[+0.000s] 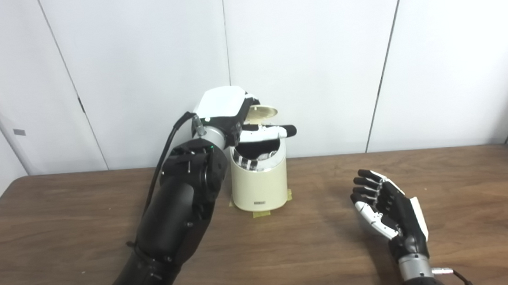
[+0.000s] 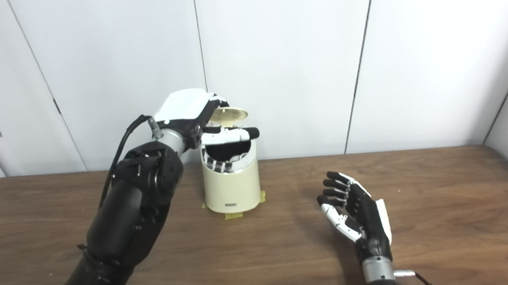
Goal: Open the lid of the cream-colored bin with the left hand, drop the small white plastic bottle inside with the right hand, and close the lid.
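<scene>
In the centre of the frame stands the cream-coloured round plastic bin [image 1: 259,184], taped to the brown wooden bench [image 1: 313,249]. Its lid [image 1: 262,112] is tilted up, and the left hand [image 1: 235,117] is at the lid; whether it grips I cannot tell. The right hand [image 1: 383,207], lower right, lies released with nothing in it. The small white bottle is not visible. The lid looks light and stiff, best taken at its front edge
</scene>
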### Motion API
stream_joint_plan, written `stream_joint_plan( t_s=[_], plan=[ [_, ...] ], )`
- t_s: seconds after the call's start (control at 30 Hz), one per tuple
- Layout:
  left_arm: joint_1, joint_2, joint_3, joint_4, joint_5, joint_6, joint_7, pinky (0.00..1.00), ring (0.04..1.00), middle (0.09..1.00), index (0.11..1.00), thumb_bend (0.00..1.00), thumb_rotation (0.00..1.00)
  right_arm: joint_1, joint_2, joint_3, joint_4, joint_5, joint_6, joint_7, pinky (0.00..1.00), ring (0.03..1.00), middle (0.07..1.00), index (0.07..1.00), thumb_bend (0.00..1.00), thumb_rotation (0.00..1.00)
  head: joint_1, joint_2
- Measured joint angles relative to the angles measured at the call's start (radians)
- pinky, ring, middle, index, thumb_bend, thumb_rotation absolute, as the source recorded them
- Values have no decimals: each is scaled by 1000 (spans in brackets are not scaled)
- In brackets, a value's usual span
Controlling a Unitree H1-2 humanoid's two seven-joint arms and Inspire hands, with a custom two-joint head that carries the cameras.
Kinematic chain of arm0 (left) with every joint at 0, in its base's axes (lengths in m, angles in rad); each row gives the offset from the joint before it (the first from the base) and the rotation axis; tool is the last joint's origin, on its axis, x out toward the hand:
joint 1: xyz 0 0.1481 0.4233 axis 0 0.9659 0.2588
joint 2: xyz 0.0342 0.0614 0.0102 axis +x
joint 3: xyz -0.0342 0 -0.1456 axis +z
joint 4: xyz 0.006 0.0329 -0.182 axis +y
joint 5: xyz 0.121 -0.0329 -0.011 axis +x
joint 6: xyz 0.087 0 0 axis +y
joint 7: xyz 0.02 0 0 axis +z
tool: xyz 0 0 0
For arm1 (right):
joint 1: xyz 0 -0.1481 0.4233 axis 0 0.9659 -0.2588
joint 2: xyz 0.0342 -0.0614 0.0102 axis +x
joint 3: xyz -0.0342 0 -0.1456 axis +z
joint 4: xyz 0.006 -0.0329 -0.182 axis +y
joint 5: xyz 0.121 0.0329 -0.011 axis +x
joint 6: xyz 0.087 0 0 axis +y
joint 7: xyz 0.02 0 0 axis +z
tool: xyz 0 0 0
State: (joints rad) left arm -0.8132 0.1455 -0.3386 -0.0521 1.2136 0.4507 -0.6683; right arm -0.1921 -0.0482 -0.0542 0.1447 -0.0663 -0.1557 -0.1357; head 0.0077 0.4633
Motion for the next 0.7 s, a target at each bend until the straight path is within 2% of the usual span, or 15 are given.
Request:
stream_joint_plan(
  t_s=[0.27, 0.5, 0.7],
  plan=[
    [66, 39, -61, -6, 45, -46, 8, 1000, 999, 898, 861, 1000, 1000, 0, 4, 0, -2, -3, 4, -4, 586, 671, 708, 725, 198, 258, -2, 6],
    [107, 32, -70, -33, 81, -53, 39, 1000, 985, 876, 847, 1000, 1000, 13, 36, 3, -28, -4, 42, -13, 590, 671, 707, 729, 208, 276, -12, 21],
    [162, 24, -90, -21, 102, -56, 65, 1000, 988, 885, 857, 1000, 1000, 27, 37, 9, -50, -3, 50, -1, 593, 676, 712, 730, 205, 226, -14, 31]
  ],
)
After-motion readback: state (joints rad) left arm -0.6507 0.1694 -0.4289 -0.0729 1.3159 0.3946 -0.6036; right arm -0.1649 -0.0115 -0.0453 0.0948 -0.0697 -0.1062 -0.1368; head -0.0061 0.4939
